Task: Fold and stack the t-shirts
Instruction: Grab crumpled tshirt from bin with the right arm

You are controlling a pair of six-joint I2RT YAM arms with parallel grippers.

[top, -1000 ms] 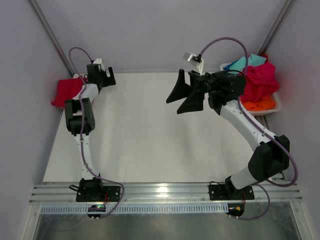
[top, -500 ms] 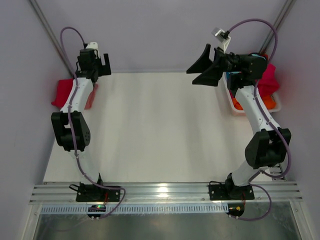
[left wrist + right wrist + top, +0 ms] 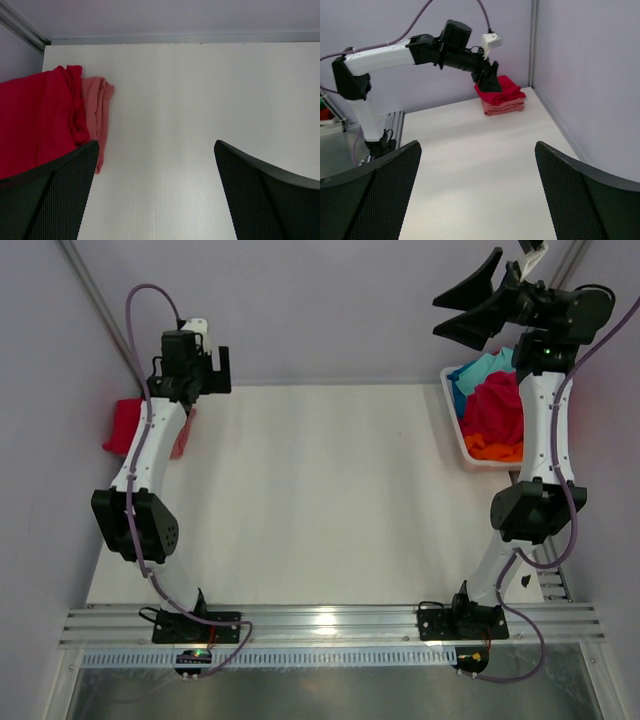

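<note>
We see the 2 arms' jaws wide and empty. At the white tabletop's (image 3: 320,500) far-left corner a folded crimson cloth t-shirt (image 3: 35,120) lies on a salmon-pink one (image 3: 97,107); at its far-right edge, crumpled t-shirts (image 3: 495,410) fill a white plastic basket (image 3: 453,415).

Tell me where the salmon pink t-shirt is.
In the top view, the salmon pink t-shirt lies folded at the far left corner of the table, under the crimson t-shirt, by the left gripper.

Bright, even light; sharp frames
</note>
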